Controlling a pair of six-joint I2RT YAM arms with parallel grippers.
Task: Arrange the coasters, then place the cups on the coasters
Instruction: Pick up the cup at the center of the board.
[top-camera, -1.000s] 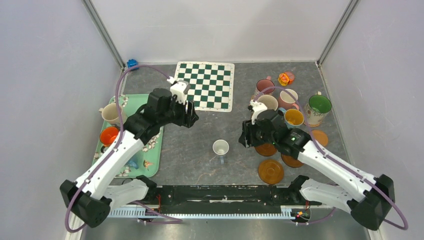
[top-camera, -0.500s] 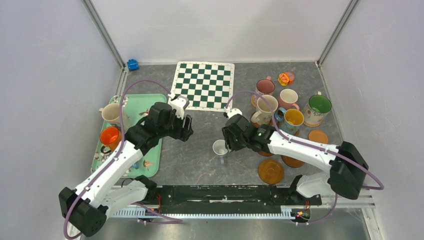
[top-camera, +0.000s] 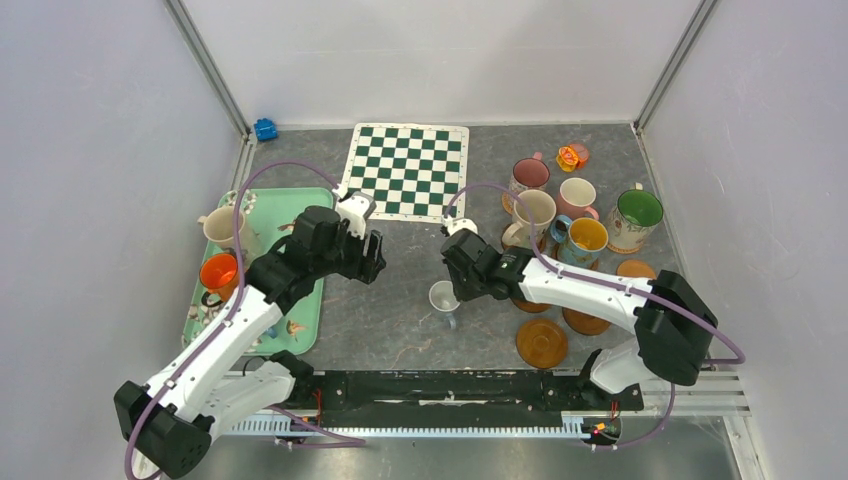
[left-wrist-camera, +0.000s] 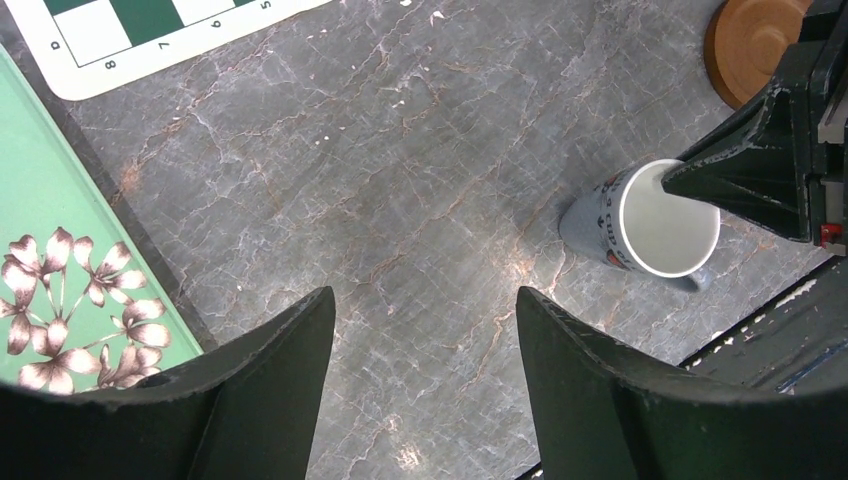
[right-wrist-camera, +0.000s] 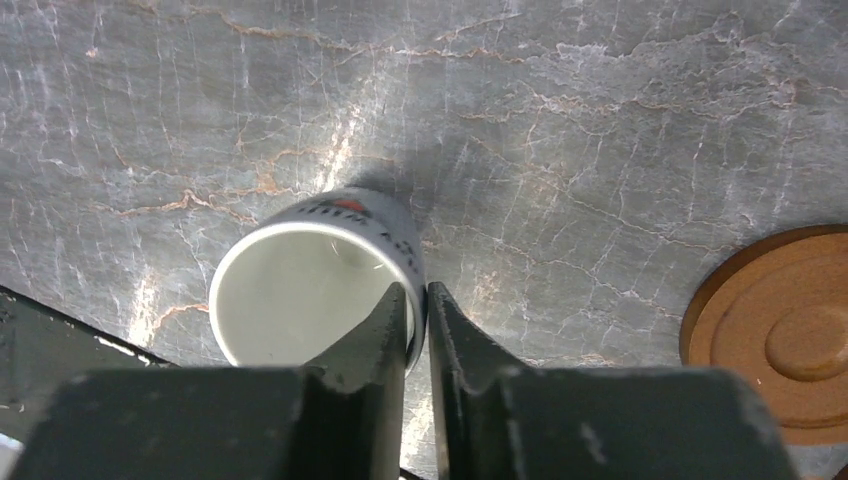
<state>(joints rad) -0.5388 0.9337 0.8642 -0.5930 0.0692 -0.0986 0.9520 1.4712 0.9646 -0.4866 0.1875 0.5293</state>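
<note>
one white cup (right-wrist-camera: 300, 290) (upright) pinched by right end effector (right-wrist-camera: 417, 300)

The chequered mat (left-wrist-camera: 150, 25) carries the numerals 8, 7, 6 and 5 along its white border, while dark lettering on the small white cup (left-wrist-camera: 650, 230) is too blurred to read.

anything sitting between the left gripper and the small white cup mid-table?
Nothing. Only bare grey tabletop lies between the left gripper and the small white cup. The left wrist view shows it best, and the top view agrees.
</note>
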